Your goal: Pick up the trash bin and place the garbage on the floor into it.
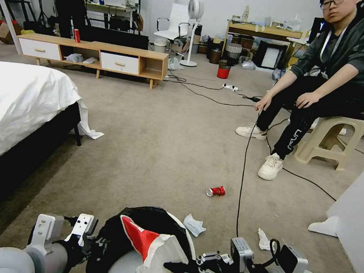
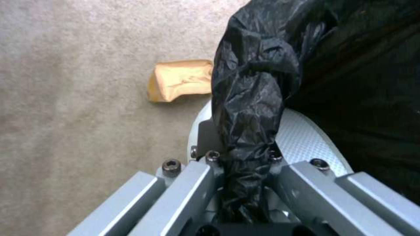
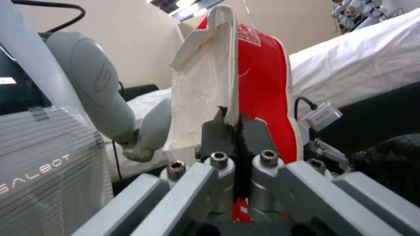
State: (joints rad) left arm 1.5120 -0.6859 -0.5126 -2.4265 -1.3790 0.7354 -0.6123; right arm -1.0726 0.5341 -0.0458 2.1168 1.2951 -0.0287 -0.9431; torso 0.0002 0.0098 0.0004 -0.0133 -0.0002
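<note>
Gripping the black-bag rim of the trash bin [image 1: 151, 223], the left pincer [image 1: 85, 236] has its fingers closed on the crinkled plastic on the bin's bed-facing side, and the bin sits low in the head view between the two arms. Over on the bin's other side, the right pincer [image 1: 180, 271] is clamped shut on a red snack packet [image 1: 151, 250], red and white, hanging right over the bin's mouth. Out on the floor [image 1: 167, 143] beyond the bin, a crushed red can [image 1: 216, 191] lies beside a black cable [image 1: 242, 182]. Two crumpled white tissues [image 1: 194, 225] lie nearer, one just beside the bin's rim. A brown paper bag [image 2: 180, 80] rests on the carpet close to the bin's wall.
</note>
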